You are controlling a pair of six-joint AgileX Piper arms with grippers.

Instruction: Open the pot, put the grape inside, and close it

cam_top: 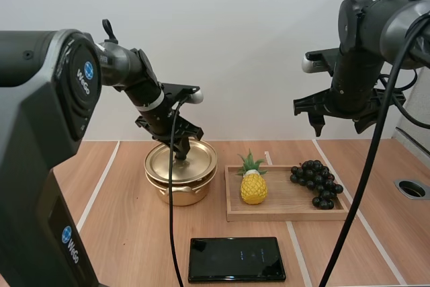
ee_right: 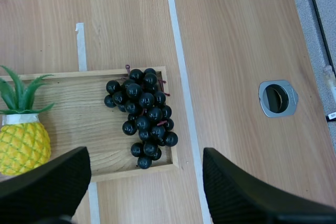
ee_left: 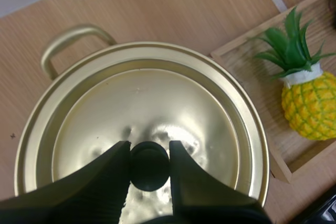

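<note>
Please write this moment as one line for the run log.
left gripper: shut on lid knob | right gripper: open, above grapes in wooden tray | lid: just lifted off pot

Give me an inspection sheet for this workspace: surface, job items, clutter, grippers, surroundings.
Surface: wooden table with white tape lines; a metal-rimmed hole at its right edge.
Job items: gold pot, lid held just above it; grapes lying in the wooden tray.
Clutter: toy pineapple in the tray; black phone near the front.
Grippers: left gripper shut on the lid's knob; right gripper open, raised above the grapes.
Surroundings: plain white wall.
</note>
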